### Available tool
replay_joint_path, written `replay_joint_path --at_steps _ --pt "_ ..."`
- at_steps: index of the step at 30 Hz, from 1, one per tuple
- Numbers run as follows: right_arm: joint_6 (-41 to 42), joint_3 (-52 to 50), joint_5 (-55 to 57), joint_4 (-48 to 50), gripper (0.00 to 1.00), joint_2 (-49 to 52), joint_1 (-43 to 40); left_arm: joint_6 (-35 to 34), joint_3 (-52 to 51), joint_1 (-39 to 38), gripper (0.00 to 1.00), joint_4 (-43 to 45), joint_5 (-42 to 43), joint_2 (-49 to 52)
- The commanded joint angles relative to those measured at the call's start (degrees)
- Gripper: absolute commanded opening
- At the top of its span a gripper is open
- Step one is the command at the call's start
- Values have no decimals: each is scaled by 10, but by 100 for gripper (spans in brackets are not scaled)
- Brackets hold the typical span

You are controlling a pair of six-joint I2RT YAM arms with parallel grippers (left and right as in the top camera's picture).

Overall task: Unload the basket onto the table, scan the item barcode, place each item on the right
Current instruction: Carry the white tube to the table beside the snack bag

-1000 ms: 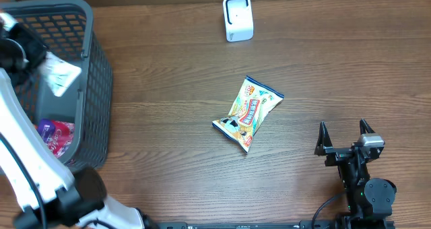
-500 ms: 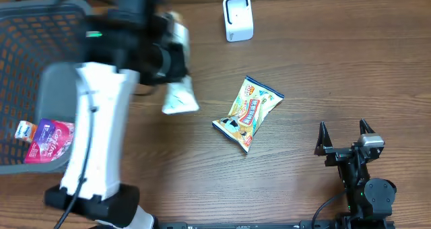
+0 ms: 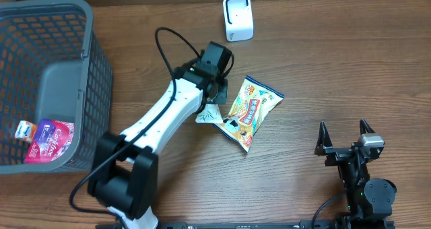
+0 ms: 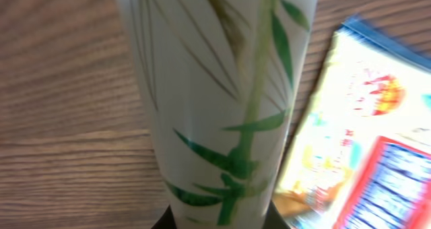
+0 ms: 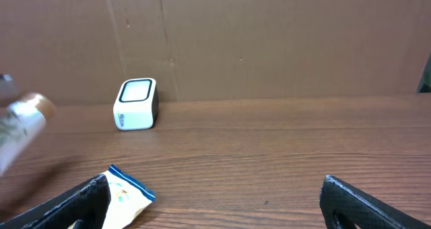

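Beyond my left gripper point(image 3: 214, 96) the table point(image 3: 323, 67) lay bare up to the scanner point(image 3: 238, 18), so the way there was free. Just at its right side the snack bag point(image 3: 248, 112) took the room, close against the pouch point(image 3: 207, 113) I held. The basket point(image 3: 101, 74) stood well apart on its left. Before my right gripper point(image 3: 345, 136), its jaws wide, the wood was free.

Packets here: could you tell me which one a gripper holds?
The white leaf-printed packet, in the left gripper; the yellow snack bag lies on the table, the purple packet in the basket.
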Motion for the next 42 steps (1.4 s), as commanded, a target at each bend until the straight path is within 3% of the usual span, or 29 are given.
replay_joint_path --at_steps 1,6,7,10,15,22,31,34,35,39,42 --pt "2 -6 -3 2 100 -4 -1 -6 -14 1 4 34 48 39" --pt "2 -6 -3 2 100 -4 -1 -6 -14 0 5 56 144 95" --pt "2 -6 -3 2 100 -4 -1 -6 -14 0 15 50 170 108" --pt "2 -6 -3 2 100 -4 -1 1 -14 1 25 38 213 116" --pt "2 -6 -3 2 100 -4 -1 33 32 5 57 -16 216 109" --pt "2 -6 -3 2 100 -4 -1 42 316 43 56 -260 187 94" --pt "2 -6 -3 2 100 -4 -1 42 673 128 56 -476 160 69" --pt "2 -6 -3 2 100 -4 -1 42 735 171 62 -530 160 48" --pt "2 -6 -3 2 100 -4 -1 73 741 200 66 -531 180 24" --pt "2 -6 -3 2 100 -4 -1 76 741 250 69 -531 167 -23" --pt "2 -6 -3 2 100 -4 -1 78 741 318 86 -531 144 -64"
